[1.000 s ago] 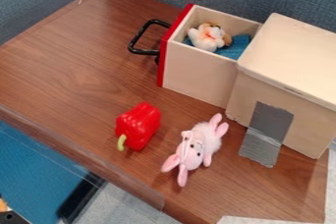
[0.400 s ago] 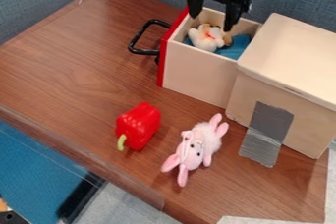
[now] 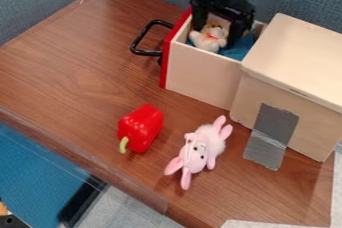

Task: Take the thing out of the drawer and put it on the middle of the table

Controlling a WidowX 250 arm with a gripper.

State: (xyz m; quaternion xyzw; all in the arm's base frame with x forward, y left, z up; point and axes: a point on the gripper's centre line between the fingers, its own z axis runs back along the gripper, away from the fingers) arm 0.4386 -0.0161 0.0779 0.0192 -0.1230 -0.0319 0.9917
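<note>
The black gripper point(image 3: 215, 34) hangs down into the pulled-out drawer at the upper right, open, with one finger at the left side of a small white-and-tan plush toy point(image 3: 209, 38) and the other at its right. The toy lies in the drawer point(image 3: 202, 75) near its red front, beside a blue cloth point(image 3: 240, 48). The wooden table point(image 3: 73, 72) spreads out to the left and in front of the drawer.
A red pepper point(image 3: 141, 128) and a pink plush rabbit point(image 3: 200, 150) lie on the table in front of the drawer. The black handle point(image 3: 138, 40) sticks out to the left. The drawer's cabinet point(image 3: 297, 64) stands at the right, with grey tape on its side.
The gripper has come down from the top edge into the drawer, its fingers now on both sides of the plush toy. The drawer, pepper and rabbit stay where they were.
</note>
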